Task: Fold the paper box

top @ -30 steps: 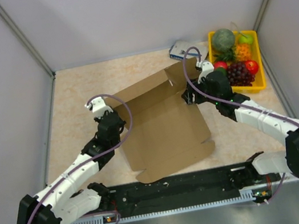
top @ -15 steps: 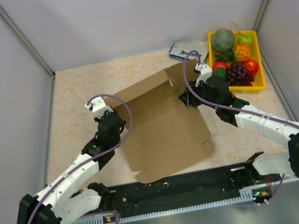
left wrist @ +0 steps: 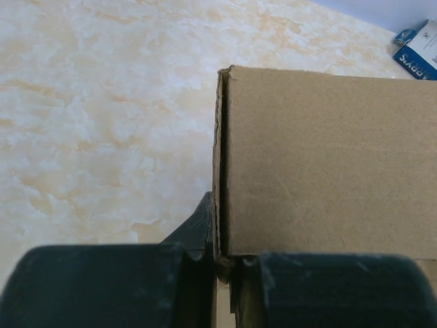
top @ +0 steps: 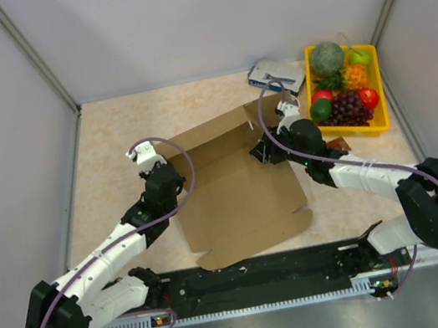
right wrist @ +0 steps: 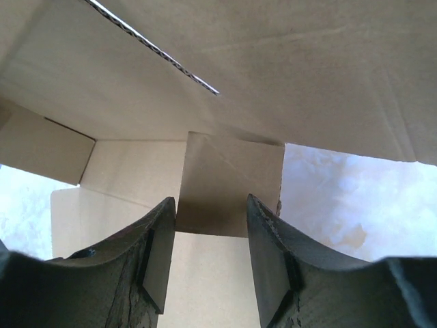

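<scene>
Seen from above, the left gripper (left wrist: 220, 260) has its jaws closed tight on the left edge of the cardboard box (top: 238, 199), just as it was a second ago. Its wrist camera shows a raised side panel pinched edge-on between the dark fingers. The box is a large brown blank that lies open in the middle of the marbled tabletop (top: 111, 132). Its broad base panel is flat, its far wall is tipped up, and its near flaps are still spread out. The right gripper (right wrist: 212, 205) is what has changed. Over the last second it has swung left from the box's far right corner to just inside that corner, above the base panel. Its jaws have narrowed but still stand apart and hold nothing. A small inner flap (right wrist: 232, 184) stands straight ahead between them. This probably means the left side is being steadied while the right lines up to fold that corner flap inward, so the folding looks to be at an early stage. Just behind the box's far right corner sits a small blue-and-white carton (top: 274, 74), and further right a yellow fruit tray (top: 362, 131).
</scene>
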Robot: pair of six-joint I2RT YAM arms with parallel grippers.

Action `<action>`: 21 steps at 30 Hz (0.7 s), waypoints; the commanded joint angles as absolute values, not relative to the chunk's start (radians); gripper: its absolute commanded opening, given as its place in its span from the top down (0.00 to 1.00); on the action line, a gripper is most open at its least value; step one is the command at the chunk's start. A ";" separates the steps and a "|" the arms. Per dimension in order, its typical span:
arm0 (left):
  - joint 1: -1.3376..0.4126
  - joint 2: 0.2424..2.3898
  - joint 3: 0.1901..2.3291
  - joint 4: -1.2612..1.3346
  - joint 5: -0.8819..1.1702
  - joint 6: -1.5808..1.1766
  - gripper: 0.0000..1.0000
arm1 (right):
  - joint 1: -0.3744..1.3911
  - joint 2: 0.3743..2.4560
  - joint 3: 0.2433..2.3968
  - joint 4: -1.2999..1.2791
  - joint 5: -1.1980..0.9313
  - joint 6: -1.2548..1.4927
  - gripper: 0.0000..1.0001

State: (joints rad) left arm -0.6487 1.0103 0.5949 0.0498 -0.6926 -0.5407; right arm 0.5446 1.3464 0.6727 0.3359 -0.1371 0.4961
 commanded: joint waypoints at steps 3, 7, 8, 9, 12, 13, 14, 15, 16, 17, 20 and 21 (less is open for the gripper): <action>-0.646 0.992 0.607 0.115 -0.686 -0.574 1.00 | 0.575 1.391 0.631 0.465 -0.146 0.555 0.55; -0.644 0.997 0.589 0.133 -0.687 -0.555 1.00 | 0.574 1.313 0.719 0.226 -0.132 0.511 0.49; -0.644 0.996 0.584 0.141 -0.684 -0.537 1.00 | 0.575 1.289 0.744 0.160 -0.127 0.470 0.47; -0.641 0.999 0.583 0.143 -0.683 -0.531 1.00 | 0.574 1.225 0.759 0.109 -0.120 0.451 0.45; -0.617 1.002 0.580 0.156 -0.667 -0.476 1.00 | 0.539 1.119 0.782 -0.093 -0.156 0.342 0.34; -0.606 1.003 0.577 0.161 -0.645 -0.460 1.00 | 0.523 1.039 0.782 -0.168 -0.179 0.321 0.33; -0.594 1.000 0.577 0.170 -0.626 -0.434 1.00 | 0.508 0.987 0.784 -0.207 -0.216 0.284 0.32; -0.563 1.002 0.575 0.176 -0.603 -0.422 1.00 | 0.488 0.942 0.793 -0.239 -0.219 0.273 0.29; -0.545 0.999 0.574 0.176 -0.568 -0.413 1.00 | 0.445 0.857 0.801 -0.265 -0.225 0.264 0.27; -0.529 0.997 0.581 0.172 -0.514 -0.413 1.00 | 0.411 0.827 0.814 -0.319 -0.235 0.256 0.25; -0.471 0.989 0.589 0.155 -0.383 -0.411 1.00 | 0.220 0.790 0.919 -0.408 -0.273 0.276 0.20; -0.447 0.989 0.597 0.131 -0.359 -0.416 1.00 | 0.169 0.807 0.974 -0.414 -0.299 0.281 0.19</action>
